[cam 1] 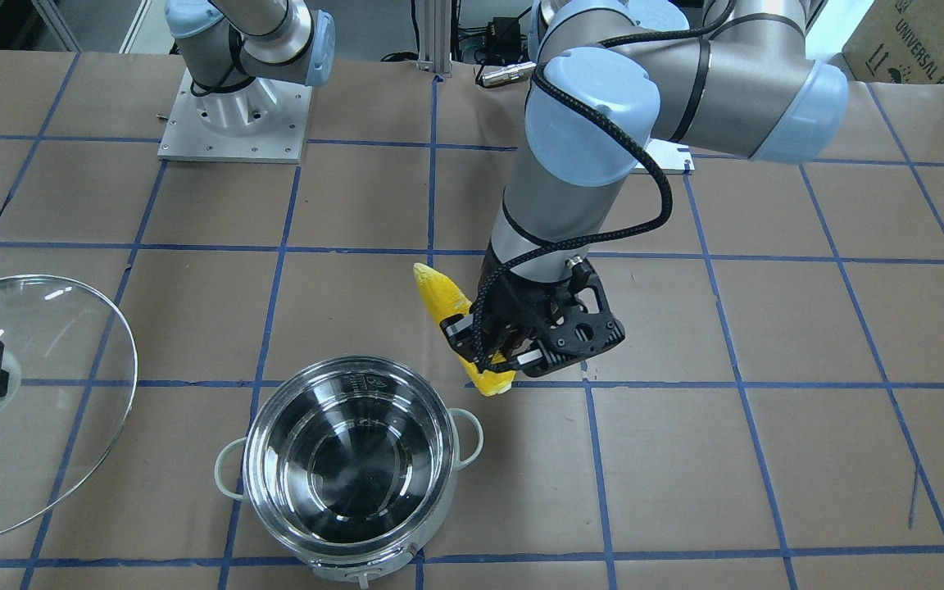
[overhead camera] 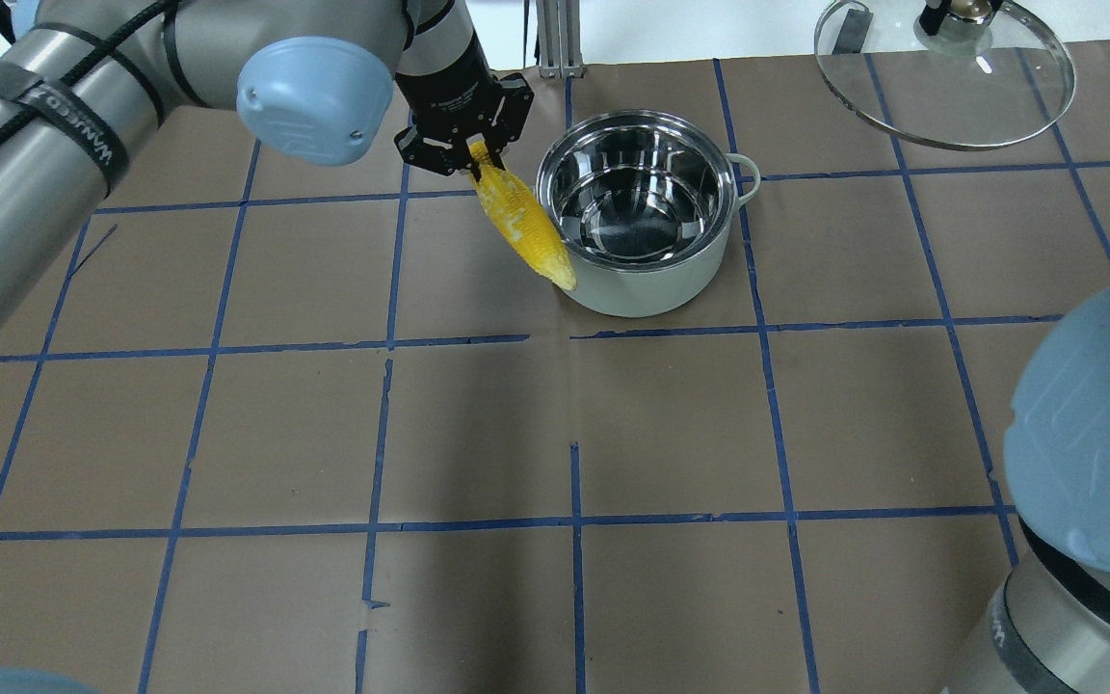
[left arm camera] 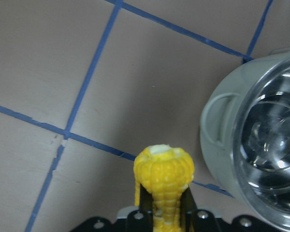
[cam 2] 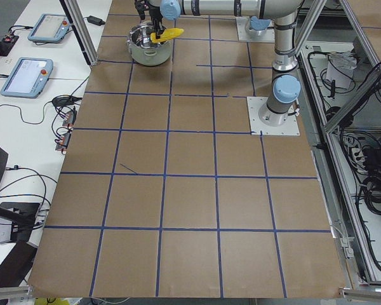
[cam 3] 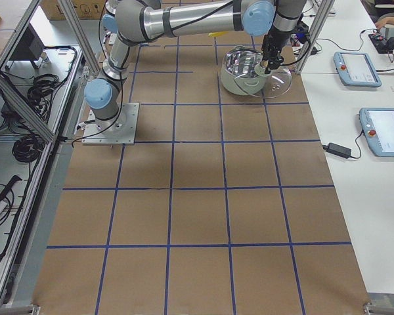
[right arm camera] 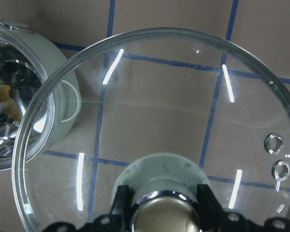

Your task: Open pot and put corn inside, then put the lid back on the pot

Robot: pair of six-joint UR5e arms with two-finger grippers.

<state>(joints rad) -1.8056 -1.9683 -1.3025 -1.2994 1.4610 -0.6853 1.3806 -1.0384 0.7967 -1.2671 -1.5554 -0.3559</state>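
Two grippers: both of mine clamped, one thing in each.
Left gripper [cam 1: 492,352]: fingers [left arm camera: 186,205] pinched on the corn's thick end. My arm reaches out toward the desk's far edge and stops just left of the pot.
Corn [overhead camera: 521,226]: in the air, outside the pot. It slants, pointed tip aimed back toward my own edge of the desk. The gripped end hangs close to the pot's left handle [cam 1: 468,434]; front view shows a small gap there. Left wrist view looks straight down the cob, with the pot off to the side.
Right gripper [right arm camera: 162,212]: fingers [right arm camera: 121,203] closed either side of the knob [right arm camera: 159,174], on its collar. Front view shows only a black piece of the gripper at the frame's edge.
Lid [cam 1: 54,369]: held by the knob, off the desk, tilted. It sits toward the far right corner, right of the pot and apart from it. Blue tape lines show through the glass in the right wrist view.
Pot [overhead camera: 642,289]: upright on the desk, about the middle of the far edge, uncovered. Mirror-like inside, pale outer wall, one pale loop handle on each side.
Desk [overhead camera: 227,434]: brown paper with a blue tape grid.
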